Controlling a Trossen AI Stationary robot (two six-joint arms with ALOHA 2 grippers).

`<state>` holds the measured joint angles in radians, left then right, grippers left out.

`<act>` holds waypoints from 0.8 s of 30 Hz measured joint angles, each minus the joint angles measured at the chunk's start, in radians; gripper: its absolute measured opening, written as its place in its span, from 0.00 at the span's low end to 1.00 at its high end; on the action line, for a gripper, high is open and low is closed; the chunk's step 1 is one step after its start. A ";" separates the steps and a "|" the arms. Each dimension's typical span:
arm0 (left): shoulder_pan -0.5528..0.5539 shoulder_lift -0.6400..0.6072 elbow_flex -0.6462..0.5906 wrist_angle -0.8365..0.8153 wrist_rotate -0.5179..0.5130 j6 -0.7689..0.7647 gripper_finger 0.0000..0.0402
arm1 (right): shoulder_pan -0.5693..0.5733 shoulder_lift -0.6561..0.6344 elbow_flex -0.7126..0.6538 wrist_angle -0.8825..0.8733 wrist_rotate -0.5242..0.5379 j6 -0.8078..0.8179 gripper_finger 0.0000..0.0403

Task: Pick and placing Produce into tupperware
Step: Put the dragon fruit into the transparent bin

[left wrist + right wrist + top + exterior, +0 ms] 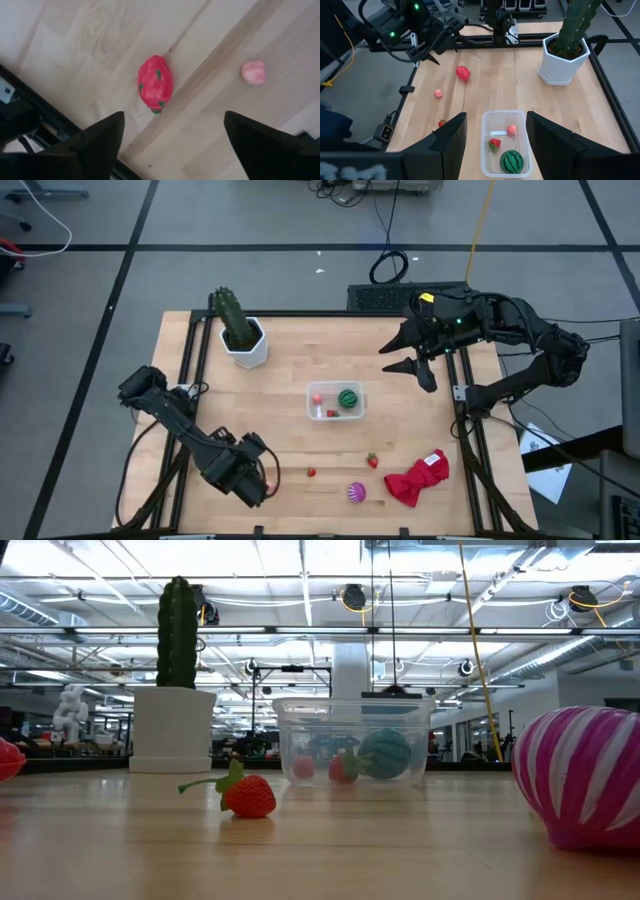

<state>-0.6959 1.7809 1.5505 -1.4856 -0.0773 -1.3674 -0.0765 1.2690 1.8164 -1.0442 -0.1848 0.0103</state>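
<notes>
Left gripper (170, 140) open above red produce (155, 83)

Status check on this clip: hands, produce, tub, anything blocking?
Left hand open above red produce piece, empty. Right hand open, waiting behind tupperware. Striped green ball already inside. Nothing blocking.

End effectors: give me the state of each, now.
Left end effector: open, empty, above a red fruit.
Right end effector: open, empty, behind the tub.
</notes>
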 joint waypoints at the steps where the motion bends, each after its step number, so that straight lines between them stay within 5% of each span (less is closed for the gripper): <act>1: -0.002 0.000 0.000 0.004 0.005 0.021 0.89 | 0.000 0.000 0.000 0.002 0.000 0.005 0.49; 7: -0.020 0.000 -0.014 0.056 0.093 0.058 0.93 | 0.000 0.000 0.000 0.002 0.000 0.008 0.49; 24: -0.057 -0.020 -0.245 0.303 0.054 -0.016 0.94 | 0.000 0.000 0.000 0.044 0.000 0.059 0.49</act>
<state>-0.7528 1.7609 1.3055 -1.1826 -0.0229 -1.3834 -0.0765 1.2690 1.8164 -1.0003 -0.1848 0.0695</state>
